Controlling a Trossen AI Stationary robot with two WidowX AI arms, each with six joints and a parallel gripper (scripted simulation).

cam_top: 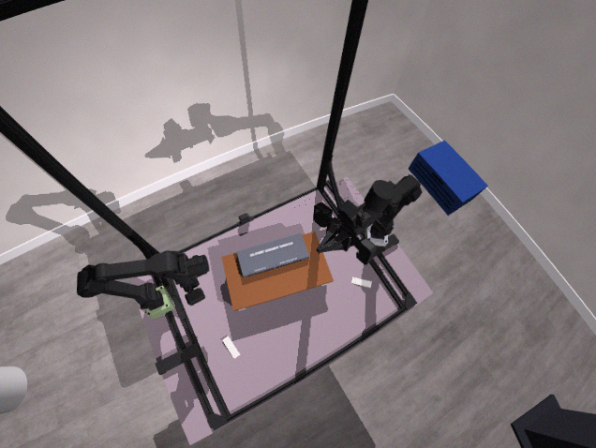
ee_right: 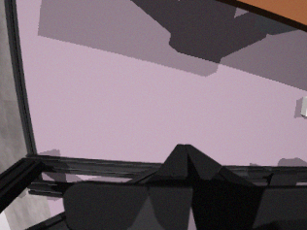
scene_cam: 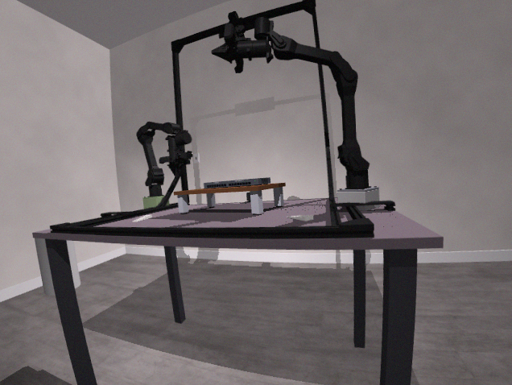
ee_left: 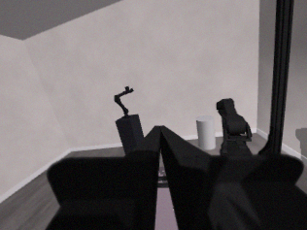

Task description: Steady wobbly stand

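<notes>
The stand (cam_top: 284, 289) (scene_cam: 198, 191) (ee_right: 291, 10) has an orange-brown top and pale legs; in the exterior view its top looks slightly lower at the left. I cannot tell which feet touch the table. The grey network switch (cam_top: 273, 259) (scene_cam: 237, 182) lies on top, towards the back edge. One white wedge (cam_top: 230, 347) (scene_cam: 142, 217) (ee_right: 304, 107) lies front left of the stand, another wedge (cam_top: 361, 282) (scene_cam: 301, 217) to its right. My left gripper (cam_top: 318, 250) (scene_cam: 212, 51) (ee_left: 159, 130) is shut and empty, high above the stand. My right gripper (ee_right: 183, 150) is shut and empty, left of the stand.
Black frame rails (cam_top: 303, 373) (scene_cam: 207, 231) edge the pink table (cam_top: 269, 385) (scene_cam: 414, 233), with tall posts (cam_top: 343, 86) (scene_cam: 324, 103) at the back. A blue box (cam_top: 450, 173) stands beyond the table at the right in the top view.
</notes>
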